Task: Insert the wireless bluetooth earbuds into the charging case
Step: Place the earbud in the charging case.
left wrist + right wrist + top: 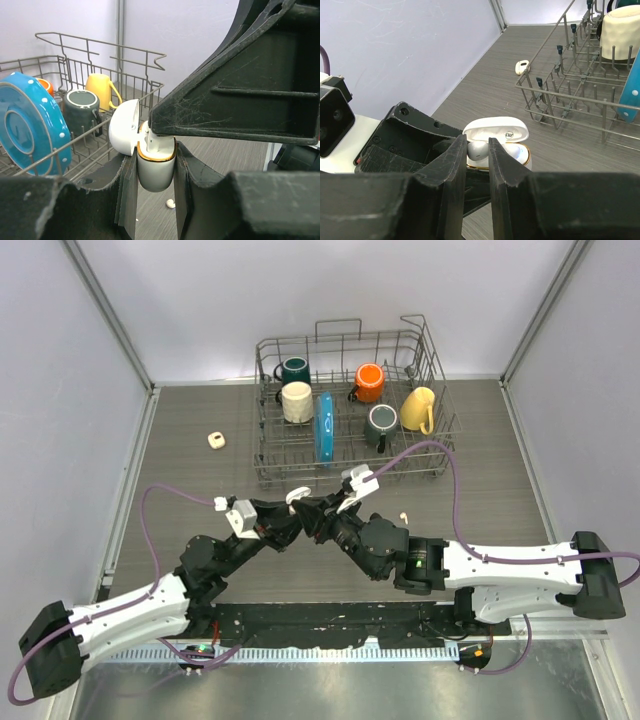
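Left claw (156, 160): closed around the body of the charging case (156, 172), which we hold upright with its lid swung open, above the middle of the surface just in front of the dish rack (350, 405).
Right claw (477, 152): pinched tight on one earbud (479, 149), tips right over the case mouth.
Step in hand: as we judge it, seating this earbud in its socket; the left wrist view shows its stem already dipping below the gold rim.
Doing it well: we should keep the case steady and level, line the stem up with the socket, and press straight down with a light touch. We should let go only once the bud sits flush, then lift straight up clear of the lid.
Risk: a tilted push could jam the stem against the rim or twist the case in our grip. The open lid stands close beside the right claw's tips.
Earbud look: tiny, glossy white, a rounded bud on a short stem, much narrower than the tips pinching it.
Loose earbud (403, 516): lying on the surface, near the claws on the side toward the right edge, not yet picked up.
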